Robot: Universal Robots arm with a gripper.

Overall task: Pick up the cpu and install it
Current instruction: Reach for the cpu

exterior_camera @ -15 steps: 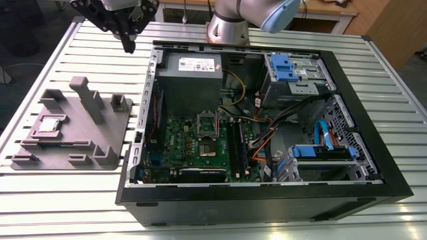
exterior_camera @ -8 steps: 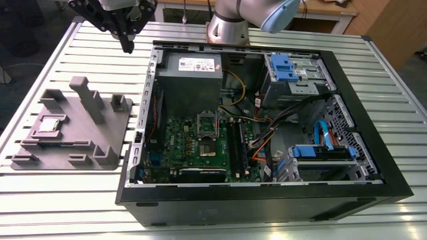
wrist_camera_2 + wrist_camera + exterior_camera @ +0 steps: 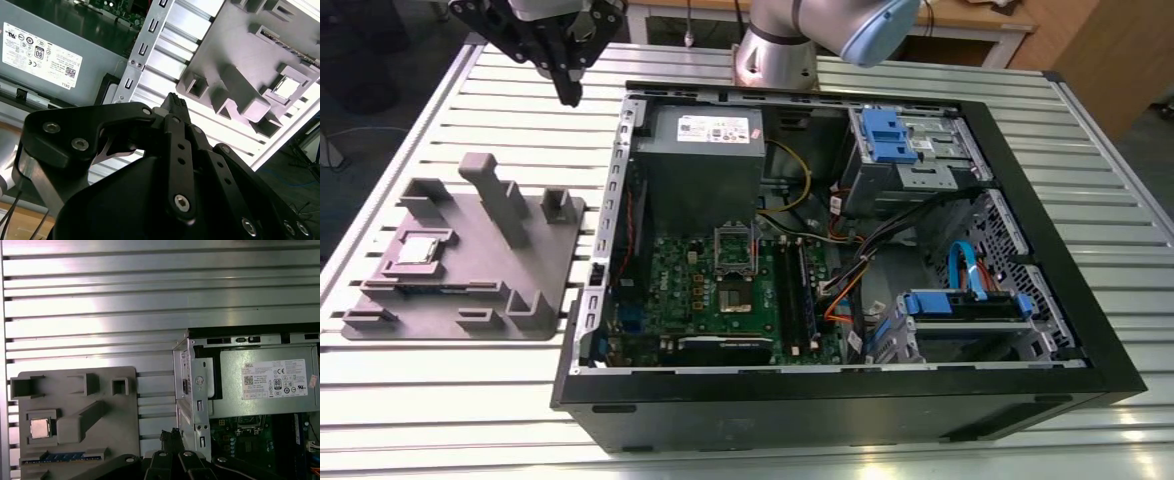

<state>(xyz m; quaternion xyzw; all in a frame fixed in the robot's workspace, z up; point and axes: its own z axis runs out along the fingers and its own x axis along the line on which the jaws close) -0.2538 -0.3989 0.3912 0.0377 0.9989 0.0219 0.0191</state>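
Observation:
The cpu is a small silver square lying in a recess of the grey plastic fixture, on the table at the exterior view's left. It also shows as the cpu in the first wrist view and the cpu in the second wrist view. My gripper hangs high above the table, beyond the fixture and beside the case's rear corner, well apart from the cpu. Its black fingertips meet, shut on nothing. The metal-framed socket sits on the green motherboard inside the case.
The open black computer case lies on the slatted metal table. Inside are a grey power supply, blue drive brackets and loose cables. The fixture carries upright posts.

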